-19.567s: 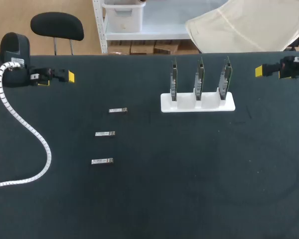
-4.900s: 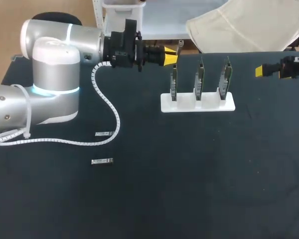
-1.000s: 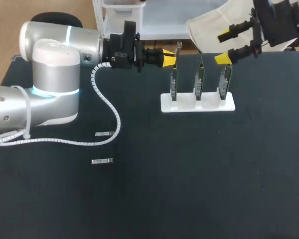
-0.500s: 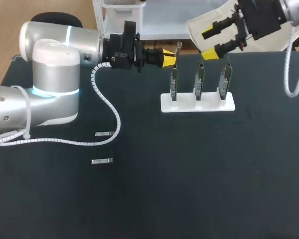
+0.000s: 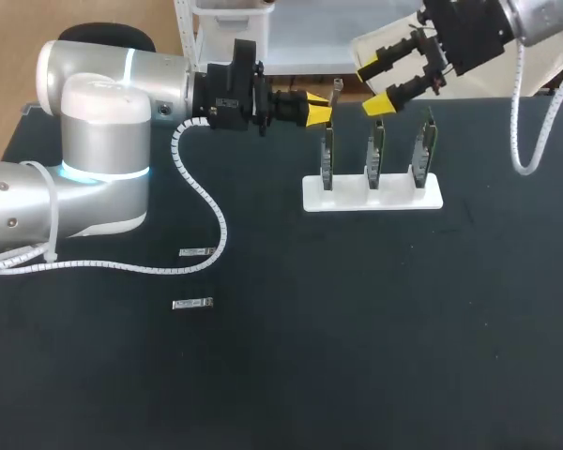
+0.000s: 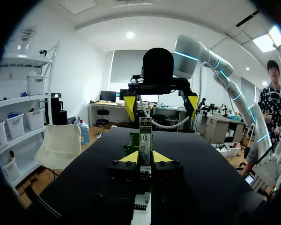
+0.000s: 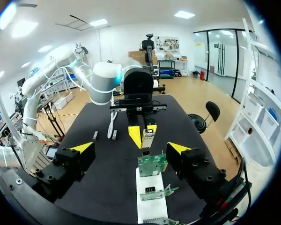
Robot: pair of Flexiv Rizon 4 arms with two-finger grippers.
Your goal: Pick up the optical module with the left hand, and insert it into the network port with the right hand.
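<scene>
The left gripper (image 5: 321, 107) has its fingers clamped on the optical module (image 5: 336, 90), which juts past their yellow tips above the black surface (image 5: 357, 328), just beside the nearest of three upright network cards (image 5: 327, 155) in a white holder (image 5: 372, 194). The right gripper (image 5: 375, 85) faces it with fingers wide apart, and the module is ahead of their tips, touching neither. Two more modules (image 5: 196, 252) lie flat, well apart from both sets of fingers.
</scene>
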